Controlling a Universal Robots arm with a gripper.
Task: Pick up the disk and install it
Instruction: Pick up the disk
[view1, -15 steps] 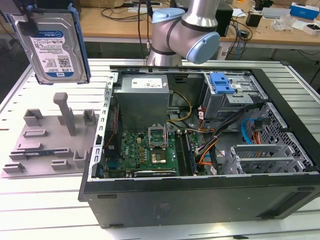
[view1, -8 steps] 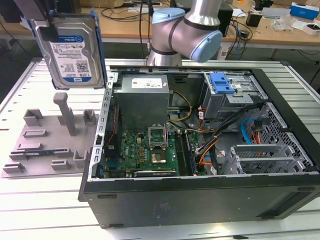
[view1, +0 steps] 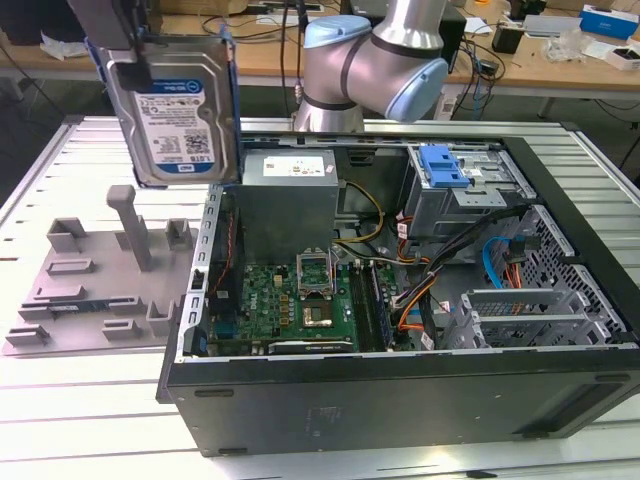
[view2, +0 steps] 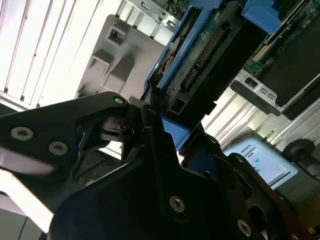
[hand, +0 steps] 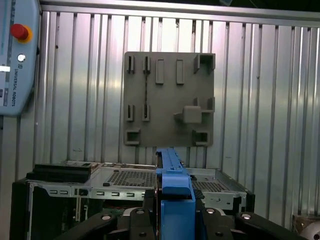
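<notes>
Black fingers (hand: 149, 202) of the gripper (hand: 175, 204) sit closest in the first wrist view, clamped on either side of the blue carrier rim of the disk (view1: 178, 105). The disk is therefore in the grasp and off every surface. In the exterior view it hangs upright below the gripper, long axis vertical and label towards the camera. It is high up near the wall of the open computer case (view1: 400, 395) on the exterior view's left, on the side where the grey fixture plate (view1: 90, 280) lies.

From the disk, the drive cage (view1: 465, 195) with its blue latch tab (view1: 443, 165) lies well off to the exterior view's right, beyond the grey power supply (view1: 290, 185) (by my judgement the likeliest seat). Inside the case sit the power supply, the green motherboard (view1: 300, 295), the cage and a tangle of cables (view1: 420, 290).
</notes>
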